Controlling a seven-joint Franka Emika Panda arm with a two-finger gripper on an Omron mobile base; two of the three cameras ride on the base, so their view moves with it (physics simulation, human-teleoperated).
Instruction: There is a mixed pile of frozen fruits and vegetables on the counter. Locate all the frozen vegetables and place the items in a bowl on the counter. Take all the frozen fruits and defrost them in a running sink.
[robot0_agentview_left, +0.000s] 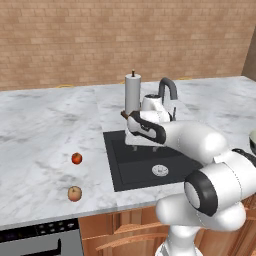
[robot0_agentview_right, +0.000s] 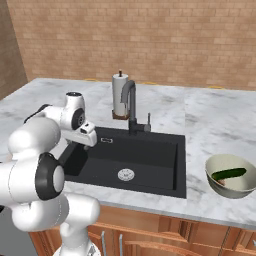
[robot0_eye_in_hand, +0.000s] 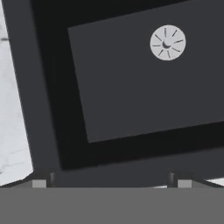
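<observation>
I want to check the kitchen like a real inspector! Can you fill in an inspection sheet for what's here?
Surface: white-grey marble counter, black sink set into it.
Job's things: red ball and orange-tan ball lie apart on the counter left of the sink; the bowl right of the sink holds the green stick and a pale lump, partly hidden.
Sink: basin holds just its silver drain; no water seen running from the faucet.
Clutter: paper towel roll behind the sink.
Gripper: gripper open, holding nothing, over the sink's edge.
Cables: nothing seen.
Surroundings: brick wall, wooden cabinets below.
</observation>
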